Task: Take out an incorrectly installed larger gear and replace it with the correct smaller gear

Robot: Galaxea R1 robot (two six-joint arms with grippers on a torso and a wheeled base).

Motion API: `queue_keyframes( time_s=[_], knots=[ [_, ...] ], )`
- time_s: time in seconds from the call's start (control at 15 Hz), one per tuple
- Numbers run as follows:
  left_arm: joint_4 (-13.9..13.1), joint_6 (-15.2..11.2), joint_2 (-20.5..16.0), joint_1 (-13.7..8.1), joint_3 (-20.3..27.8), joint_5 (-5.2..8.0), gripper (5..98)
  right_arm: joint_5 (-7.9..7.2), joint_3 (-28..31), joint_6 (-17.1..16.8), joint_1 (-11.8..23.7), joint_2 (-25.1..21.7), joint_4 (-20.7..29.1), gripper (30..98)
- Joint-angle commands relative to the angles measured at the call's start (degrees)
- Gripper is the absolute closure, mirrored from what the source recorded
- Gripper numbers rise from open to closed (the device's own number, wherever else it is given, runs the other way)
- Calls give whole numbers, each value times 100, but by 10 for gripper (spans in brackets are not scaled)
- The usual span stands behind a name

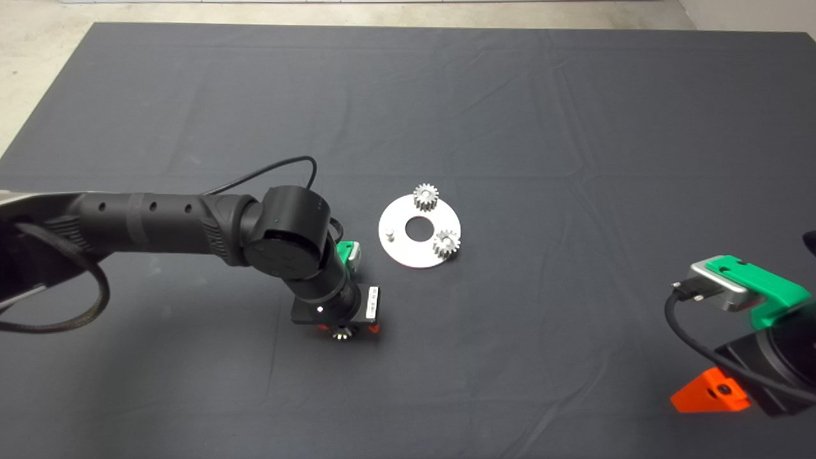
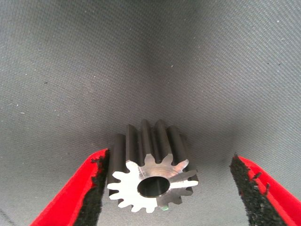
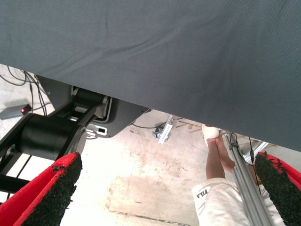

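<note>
Hovering low over the mat, the left gripper (image 2: pixel 168 157) stands open around what looks like the smaller gear (image 2: pixel 153 181), lying on its side between the fingers; one pad (image 2: pixel 99 183) touches it, the other stands apart. Centre over it and close, so that pad doesn't roll it. The right gripper (image 3: pixel 164 165) waits open.

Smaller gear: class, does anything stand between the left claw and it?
Nothing visible does. The smaller gear lies on the mat between the open left claw; one pad sits beside its teeth.
</note>
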Motion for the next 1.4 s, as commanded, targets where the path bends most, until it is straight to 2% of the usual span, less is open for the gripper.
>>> queue_keyframes(
  time_s=[0.0,0.13,0.2,0.33,0.53,0.87,1.0,1.33],
  knots=[
    [69,13,-3,-54,-54,67,389,-330,24,6,74,-12,186,315],
    [60,7,5,-54,-45,67,389,-330,24,11,71,-12,186,316],
    [53,16,-3,-61,-45,67,428,-330,24,11,78,-12,186,316],
    [51,16,-12,-54,-37,76,439,-330,24,11,71,-12,186,316],
    [51,16,-3,-54,-1,138,485,-330,24,11,71,-12,186,316],
    [51,7,-3,-54,52,270,487,-330,24,11,71,-4,186,316],
    [51,7,-5,-54,52,270,537,-330,24,11,71,-11,186,316],
    [51,7,-3,-54,43,278,537,-330,24,11,71,-12,186,316]
  ],
)
